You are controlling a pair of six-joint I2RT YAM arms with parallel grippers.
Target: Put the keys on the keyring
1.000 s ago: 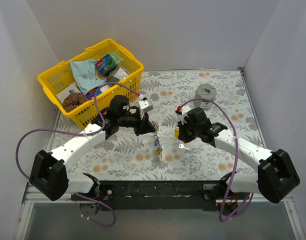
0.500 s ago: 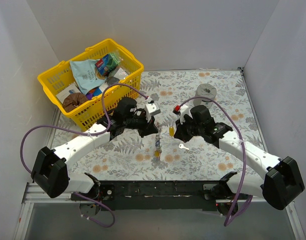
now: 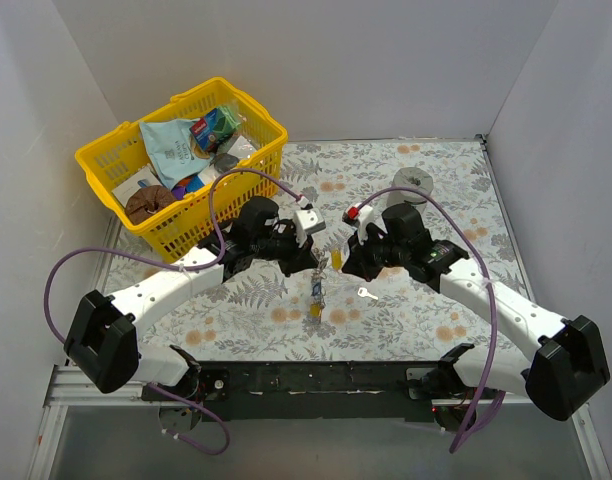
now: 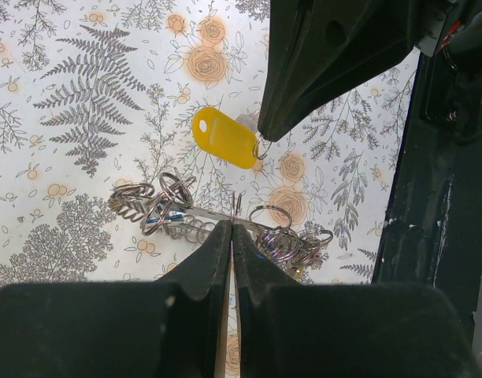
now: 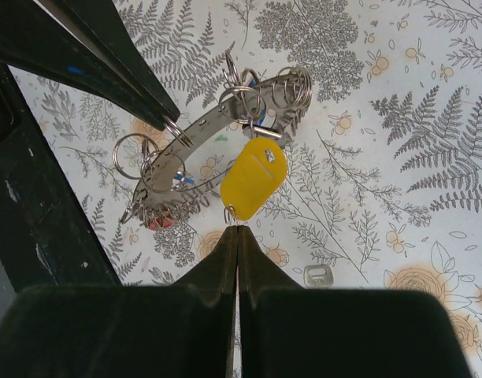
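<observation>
My left gripper (image 3: pixel 311 260) is shut on a small ring of the silver keyring (image 3: pixel 315 284), which hangs above the table; it also shows in the left wrist view (image 4: pixel 217 216) and the right wrist view (image 5: pixel 194 142). Several small rings and red and blue bits hang from the keyring. My right gripper (image 3: pixel 344 262) is shut on the little ring of the yellow-headed key (image 5: pixel 253 179) and holds it right beside the keyring; this key also shows in the left wrist view (image 4: pixel 225 138). A plain silver key (image 3: pixel 367 293) lies on the table under the right gripper.
A yellow basket (image 3: pixel 248 108) full of packets stands at the back left. A grey cylindrical roll (image 3: pixel 413 188) stands at the back right. White walls close in the floral table on three sides.
Both grippers have moved toward each other and the right one has risen. The yellow key now sits right next to the hanging keyring.
</observation>
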